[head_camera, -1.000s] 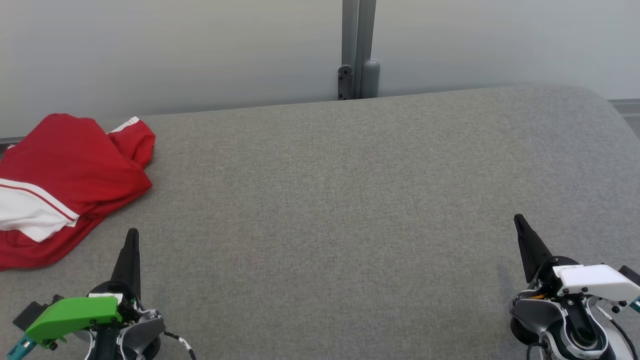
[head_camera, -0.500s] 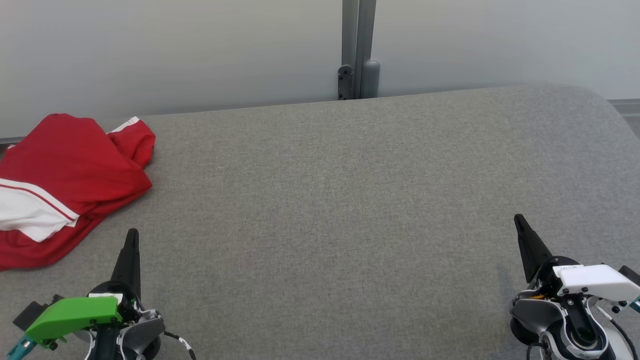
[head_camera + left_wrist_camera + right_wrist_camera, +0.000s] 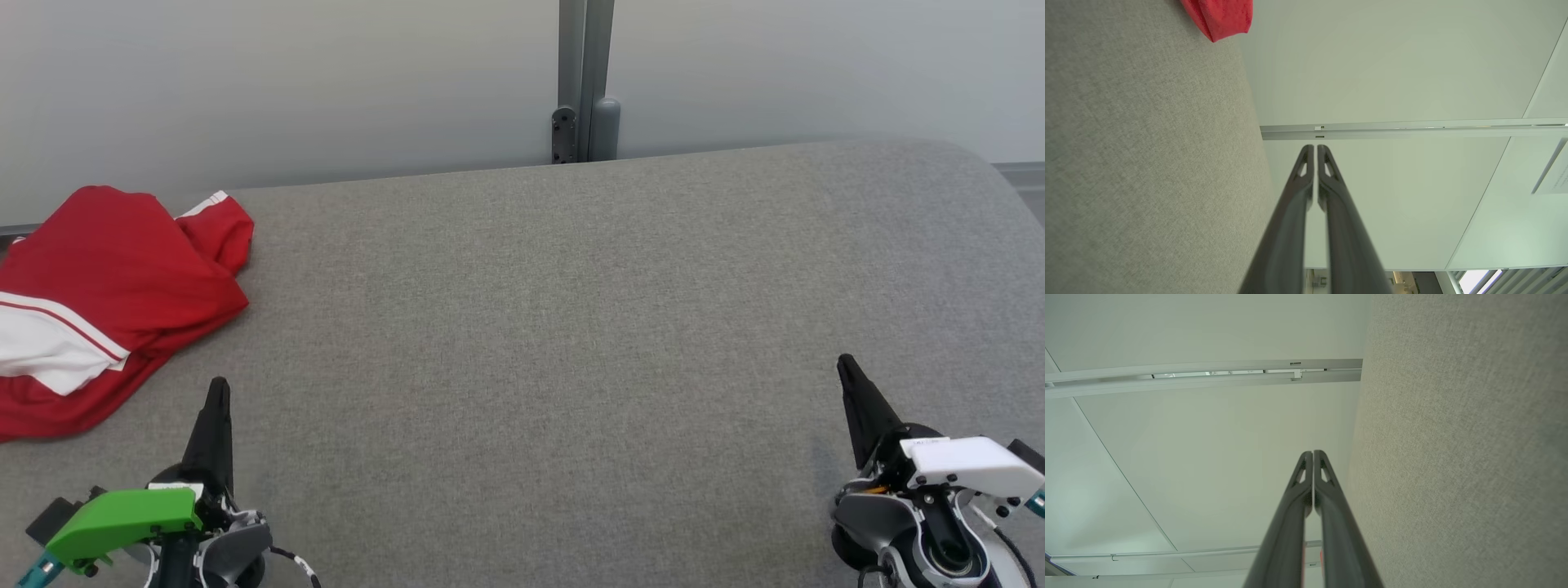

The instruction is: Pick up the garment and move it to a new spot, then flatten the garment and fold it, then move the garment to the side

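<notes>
A red garment (image 3: 106,302) with white stripes lies crumpled at the far left of the grey table (image 3: 555,327), running off the head view's left edge. A red corner of the garment (image 3: 1220,16) shows at the top of the left wrist view. My left gripper (image 3: 217,385) stands at the lower left, just right of and nearer than the garment, apart from it. Its fingers (image 3: 1306,179) are pressed together with nothing between them. My right gripper (image 3: 846,363) sits at the lower right, far from the garment, its fingers (image 3: 1306,477) closed and empty.
The grey fabric table spans the whole view, its far edge meeting a pale wall. A grey metal post (image 3: 584,82) rises behind the far edge at the middle.
Both grippers are almost exactly where they were. The garment has not moved.
</notes>
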